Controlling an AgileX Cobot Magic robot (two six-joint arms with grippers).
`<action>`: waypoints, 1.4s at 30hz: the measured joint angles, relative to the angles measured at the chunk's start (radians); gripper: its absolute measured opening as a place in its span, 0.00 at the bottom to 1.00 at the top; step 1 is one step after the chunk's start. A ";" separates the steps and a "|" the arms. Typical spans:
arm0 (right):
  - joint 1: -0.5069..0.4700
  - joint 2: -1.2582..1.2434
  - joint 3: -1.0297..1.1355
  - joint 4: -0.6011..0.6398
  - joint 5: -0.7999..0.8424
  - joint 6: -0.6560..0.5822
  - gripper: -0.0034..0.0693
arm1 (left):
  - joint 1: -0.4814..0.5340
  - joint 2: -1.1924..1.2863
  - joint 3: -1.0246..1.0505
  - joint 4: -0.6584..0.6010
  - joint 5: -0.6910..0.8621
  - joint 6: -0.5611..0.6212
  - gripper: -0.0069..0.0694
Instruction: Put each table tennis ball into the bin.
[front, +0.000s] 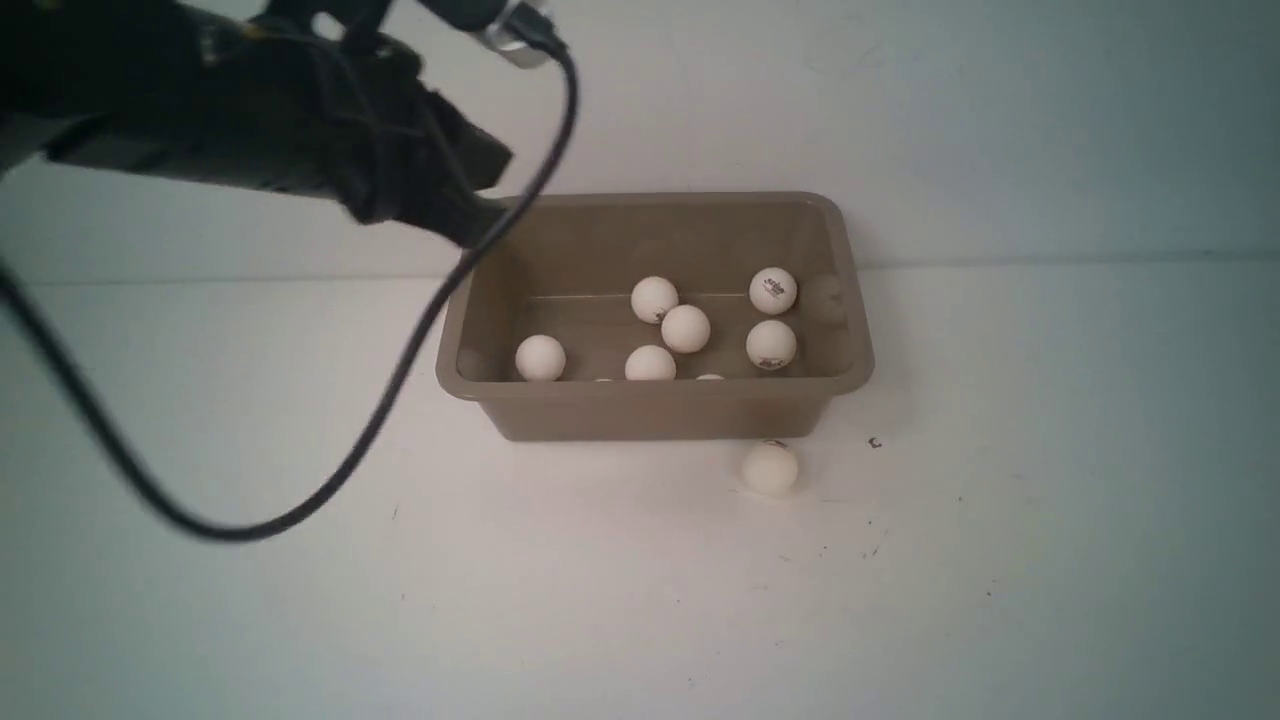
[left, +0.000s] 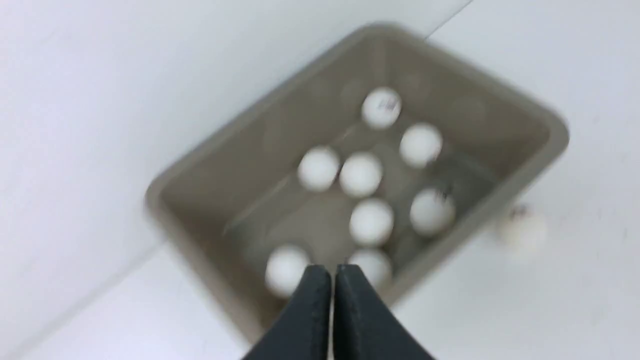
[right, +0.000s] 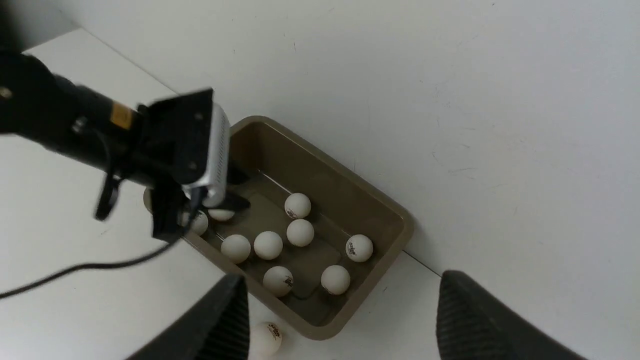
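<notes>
Hovering above the left end of the bin (front: 650, 412) in the front view, the left hand (front: 468, 218) is seen; balls (front: 686, 328) lie inside, one ball (front: 770, 467) on the bench (front: 600, 600) alongside. Left wrist view: the left hand (left: 332, 272) is closed, empty. Right wrist view: the right hand (right: 342, 280) is spread open.

The black left arm (front: 200, 110) bears a yellow label (right: 121, 115), silver-edged camera (right: 218, 150), loose cable (front: 240, 534) and dark left claw (left: 332, 280).
</notes>
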 joint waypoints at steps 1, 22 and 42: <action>0.000 -0.017 0.029 -0.010 -0.001 0.013 0.48 | 0.016 -0.053 0.057 0.003 0.000 0.000 0.09; 0.000 0.210 0.880 0.077 -0.742 0.288 0.44 | 0.035 -0.453 0.283 -0.004 0.151 -0.043 0.09; 0.099 0.570 0.756 0.125 -0.947 0.339 0.47 | 0.035 -0.460 0.283 0.004 0.229 -0.043 0.09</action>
